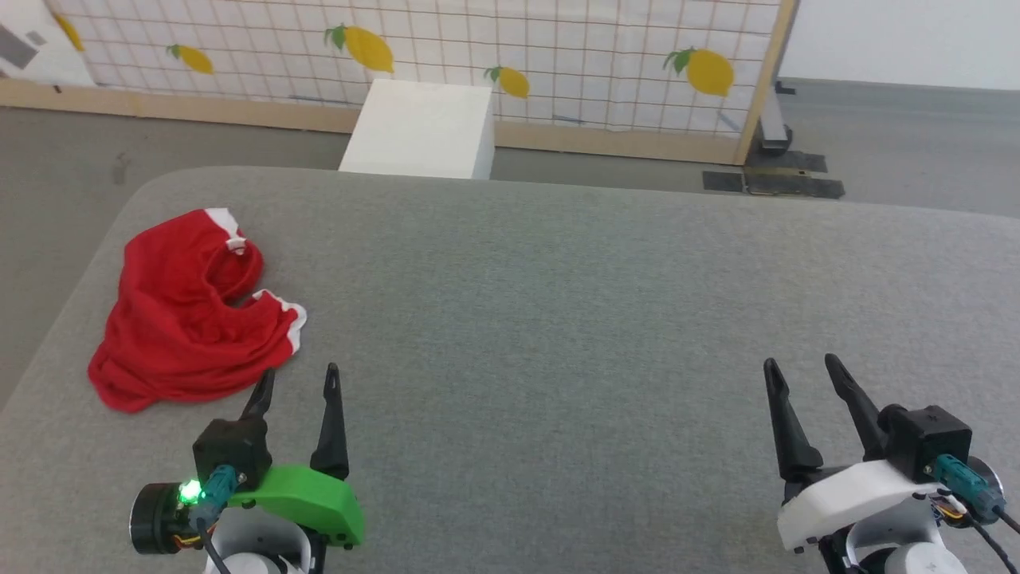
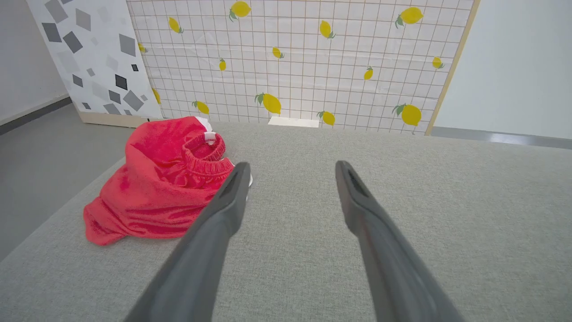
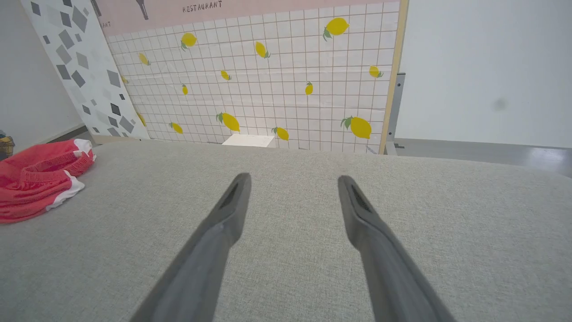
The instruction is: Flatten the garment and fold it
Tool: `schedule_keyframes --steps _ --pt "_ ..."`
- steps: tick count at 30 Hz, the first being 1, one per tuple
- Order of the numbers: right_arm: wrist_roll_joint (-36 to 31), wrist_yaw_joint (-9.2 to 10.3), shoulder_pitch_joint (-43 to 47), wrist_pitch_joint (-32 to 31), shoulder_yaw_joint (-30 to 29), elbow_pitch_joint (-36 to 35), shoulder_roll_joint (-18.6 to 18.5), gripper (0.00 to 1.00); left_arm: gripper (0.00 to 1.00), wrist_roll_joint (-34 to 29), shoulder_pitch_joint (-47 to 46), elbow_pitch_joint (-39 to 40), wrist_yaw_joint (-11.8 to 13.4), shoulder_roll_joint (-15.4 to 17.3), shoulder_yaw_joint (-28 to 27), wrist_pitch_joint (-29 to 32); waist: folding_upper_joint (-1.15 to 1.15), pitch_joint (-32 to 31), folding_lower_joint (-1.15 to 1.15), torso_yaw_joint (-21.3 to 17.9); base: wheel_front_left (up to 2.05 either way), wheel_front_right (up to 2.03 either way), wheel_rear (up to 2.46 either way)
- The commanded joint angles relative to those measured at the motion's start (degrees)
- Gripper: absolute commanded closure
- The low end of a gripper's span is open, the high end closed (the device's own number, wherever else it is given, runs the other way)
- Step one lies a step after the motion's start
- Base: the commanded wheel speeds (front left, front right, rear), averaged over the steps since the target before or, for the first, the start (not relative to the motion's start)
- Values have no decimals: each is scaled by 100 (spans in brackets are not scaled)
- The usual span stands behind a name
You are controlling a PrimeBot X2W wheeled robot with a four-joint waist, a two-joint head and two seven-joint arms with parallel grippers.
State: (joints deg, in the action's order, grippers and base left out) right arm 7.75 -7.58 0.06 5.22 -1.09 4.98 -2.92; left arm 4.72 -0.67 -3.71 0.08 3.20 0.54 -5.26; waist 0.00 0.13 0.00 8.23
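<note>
The garment is a bright red pair of shorts with white trim, lying crumpled in a heap near the left edge of the grey table. Its gathered waistband shows in the left wrist view, garment. My left gripper stands open just in front of the heap, its left fingertip close to the fabric's near edge, nothing between the fingers. The left gripper looks past the heap's right side. My right gripper is open over bare table at the lower right, far from the garment. The right gripper holds nothing.
A white box stands on the floor behind the table's far edge. Behind it runs a lemon-patterned grid panel with a wooden frame. Grey floor lies left of the table.
</note>
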Motion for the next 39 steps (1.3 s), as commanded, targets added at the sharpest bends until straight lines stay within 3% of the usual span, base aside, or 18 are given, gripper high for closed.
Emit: schedule_keyframes --steps 1,39 --pt "82 3 76 72 -1 42 2 0 0 48 41 -37 35 -13 -15 -73 0 5 0 90 0 0 0" --pt "513 6 106 520 17 504 3 0 0 279 121 -242 157 -23 -10 -519 0 -34 0 925 0 0 0"
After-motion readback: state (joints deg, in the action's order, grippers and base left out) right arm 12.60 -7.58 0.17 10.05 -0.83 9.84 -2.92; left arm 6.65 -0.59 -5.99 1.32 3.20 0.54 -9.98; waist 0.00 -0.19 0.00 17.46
